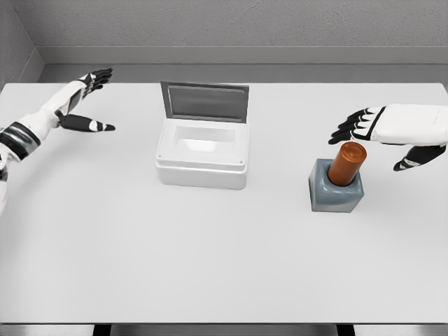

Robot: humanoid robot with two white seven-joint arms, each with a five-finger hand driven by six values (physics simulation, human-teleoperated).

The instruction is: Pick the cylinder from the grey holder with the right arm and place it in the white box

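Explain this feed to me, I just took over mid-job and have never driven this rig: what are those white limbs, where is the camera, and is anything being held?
This is a single simulated view from the camera on the humanoid robot's head, looking down at a white table. The white limbs are its own arms. The left hand hovers at the far left with fingers spread, holding nothing. The right hand hangs open just behind and above the orange-brown cylinder, not gripping it. The cylinder stands tilted in the grey holder. The white box sits mid-table with its grey lid raised, and looks empty.
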